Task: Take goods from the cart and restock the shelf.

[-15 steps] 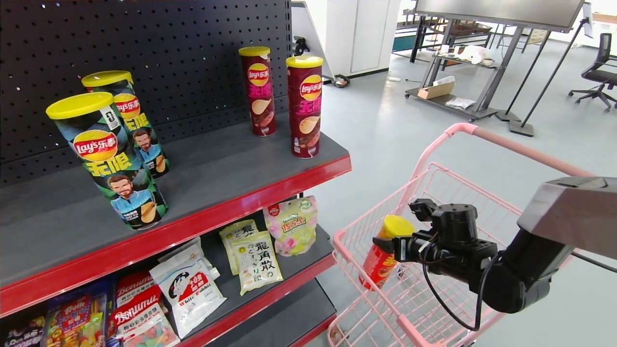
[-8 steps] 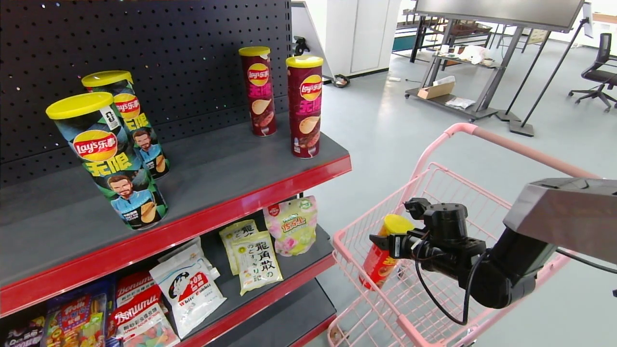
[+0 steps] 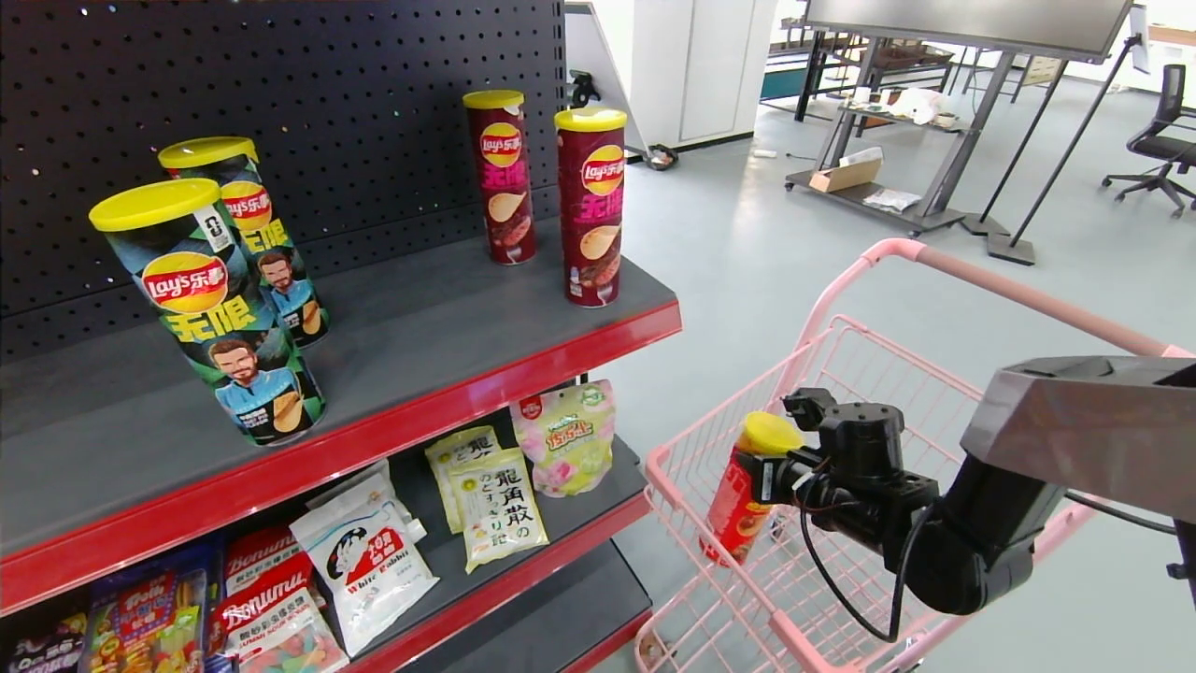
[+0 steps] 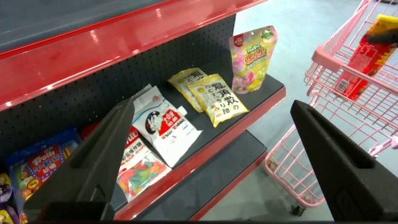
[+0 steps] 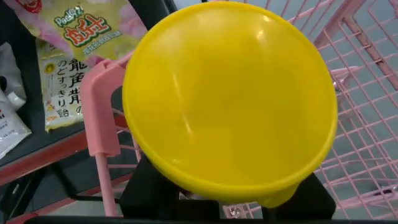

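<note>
Red chip can (image 3: 733,519) with yellow lid (image 5: 230,99), leaning inside the pink cart (image 3: 846,329) at the corner nearest the shelf. We see the right hand (image 3: 753,467) clamped on the can's upper body just under the lid, with fingers closed on either side of the tube. The can's foot hangs below this hand, close to the wire floor of the cart. We cannot tell whether it touches the wire. The cart's handle bar runs beyond and above the hand.

To the left of the right hand, and higher, lies the grey shelf (image 3: 448,327) with its red front edge. Two maroon cans (image 3: 590,215) stand upright at the end closest to the hand, one behind the other. Two dark green cans (image 3: 210,308) stand upright farther from it.

At about the hand's own height, a lower shelf (image 3: 570,547) carries snack bags (image 3: 495,505). The pink-and-green bag is nearest the hand, and the yellow and white bags lie farther off.

We see the left hand (image 4: 211,104) with its fingers spread wide apart and nothing between them. It faces the lower shelf, with the white and yellow bags ahead of it and the cart well apart.
</note>
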